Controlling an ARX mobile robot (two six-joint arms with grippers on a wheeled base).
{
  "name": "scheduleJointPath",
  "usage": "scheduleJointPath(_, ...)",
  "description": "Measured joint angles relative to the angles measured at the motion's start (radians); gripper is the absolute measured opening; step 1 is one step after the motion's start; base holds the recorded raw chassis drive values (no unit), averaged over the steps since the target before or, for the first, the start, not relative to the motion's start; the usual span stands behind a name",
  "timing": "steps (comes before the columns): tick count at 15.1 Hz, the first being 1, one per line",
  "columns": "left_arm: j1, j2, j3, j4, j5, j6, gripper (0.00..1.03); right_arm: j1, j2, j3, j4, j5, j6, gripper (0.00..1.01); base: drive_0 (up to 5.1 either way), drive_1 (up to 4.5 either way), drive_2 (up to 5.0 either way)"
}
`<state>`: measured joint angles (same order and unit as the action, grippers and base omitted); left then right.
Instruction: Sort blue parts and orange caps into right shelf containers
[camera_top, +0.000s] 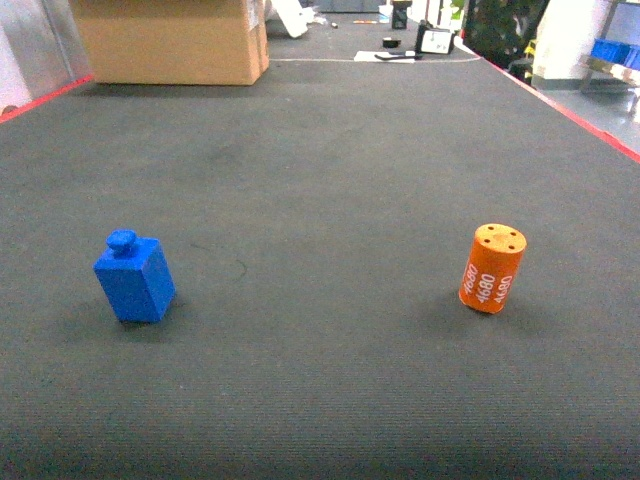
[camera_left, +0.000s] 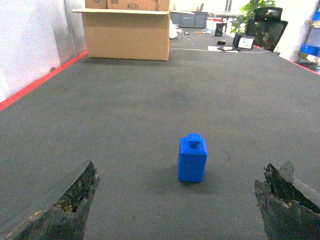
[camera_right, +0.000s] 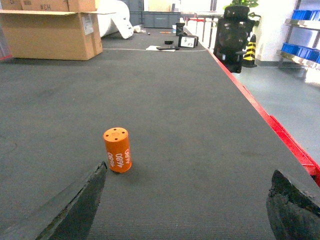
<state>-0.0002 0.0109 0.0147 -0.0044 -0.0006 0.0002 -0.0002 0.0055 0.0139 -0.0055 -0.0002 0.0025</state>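
A blue part (camera_top: 135, 277), a block with a round knob on top, stands on the dark mat at the left. An orange cap (camera_top: 492, 268), a cylinder printed 4680, stands at the right. No gripper shows in the head view. My left gripper (camera_left: 175, 202) is open, and the blue part (camera_left: 192, 159) stands ahead of it, between its fingers' lines and apart from both. My right gripper (camera_right: 187, 202) is open; the orange cap (camera_right: 118, 150) stands just beyond its left finger (camera_right: 75, 210). Blue right shelf containers (camera_right: 301, 49) sit on a metal shelf far right.
A large cardboard box (camera_top: 175, 40) stands at the mat's far left. Small dark items and a tablet-like device (camera_top: 434, 40) lie at the far end. A red border (camera_right: 280, 135) marks the mat's right edge, with the floor beyond. A black chair (camera_right: 235, 32) stands nearby.
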Motion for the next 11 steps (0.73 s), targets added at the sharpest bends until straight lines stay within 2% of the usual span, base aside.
scheduleJointPath(11, 0.000, 0.000, 0.000, 0.000, 0.000, 0.000, 0.98, 0.000, 0.000, 0.000, 0.000, 0.000, 0.000, 0.98, 0.0, 0.00, 0.0)
